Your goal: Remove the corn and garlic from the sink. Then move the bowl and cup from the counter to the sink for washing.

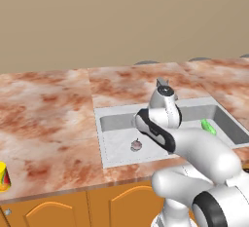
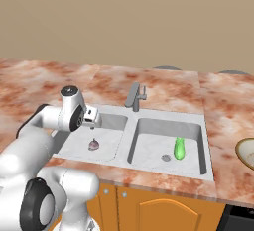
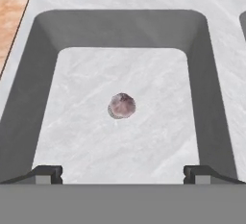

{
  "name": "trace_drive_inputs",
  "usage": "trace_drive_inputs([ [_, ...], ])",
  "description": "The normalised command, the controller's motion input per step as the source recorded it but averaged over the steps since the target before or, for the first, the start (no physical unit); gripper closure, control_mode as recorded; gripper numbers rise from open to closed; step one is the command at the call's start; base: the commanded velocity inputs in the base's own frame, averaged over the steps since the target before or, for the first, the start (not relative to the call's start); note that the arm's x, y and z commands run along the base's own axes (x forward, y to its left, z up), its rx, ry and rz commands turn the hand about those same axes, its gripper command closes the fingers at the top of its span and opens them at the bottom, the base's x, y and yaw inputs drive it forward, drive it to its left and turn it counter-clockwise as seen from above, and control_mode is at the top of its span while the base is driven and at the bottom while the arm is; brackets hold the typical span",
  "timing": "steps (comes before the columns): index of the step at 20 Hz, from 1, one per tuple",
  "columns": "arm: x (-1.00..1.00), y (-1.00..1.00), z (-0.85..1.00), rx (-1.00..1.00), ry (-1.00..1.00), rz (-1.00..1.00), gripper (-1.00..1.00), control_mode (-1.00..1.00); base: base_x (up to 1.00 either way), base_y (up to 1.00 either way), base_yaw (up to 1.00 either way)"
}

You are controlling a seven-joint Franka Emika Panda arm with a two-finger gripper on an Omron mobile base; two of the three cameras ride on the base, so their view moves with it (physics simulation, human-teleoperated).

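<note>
Marble-look counter (image 1: 48, 119) w/ double sink (image 2: 206, 168): garlic (image 3: 121, 105) lies on left basin floor, gripper (image 2: 94, 117) above it, jaws wide, holding nothing. Risk: tiny round bulb may roll or squirt from closing tips. Corn (image 2: 179, 147) in right basin.

Robot arm (image 1: 194, 153): glossy white, rounded shell segments of bulbous, tubular form, joined by dark grey to black bands at the joints. One large joint near the base carries a black ring around a grey circular end cap; a smaller grey disc cap tops the upper wrist joint. Hand: compact white block with small dark details. Gripper (image 3: 123, 172): two small dark grey fingertips (image 3: 44, 172), angular, each with a lighter grey inner pad.
</note>
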Motion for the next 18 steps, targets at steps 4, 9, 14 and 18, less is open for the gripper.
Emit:
trace_drive_inputs([
  [4,0.11,0.06,-0.12,0.0,-0.01,0.0,-1.0,-1.0,0.0,0.0,0.0],
  [9,0.11,0.05,-0.13,0.0,-0.01,0.0,-1.0,-1.0,0.0,0.0,0.0],
  [14,0.08,0.01,-0.13,0.0,0.0,0.0,-1.0,-1.0,0.0,0.0,0.0],
  [18,0.02,0.0,-0.13,0.0,-0.01,0.0,-1.0,-1.0,0.0,0.0,0.0],
])
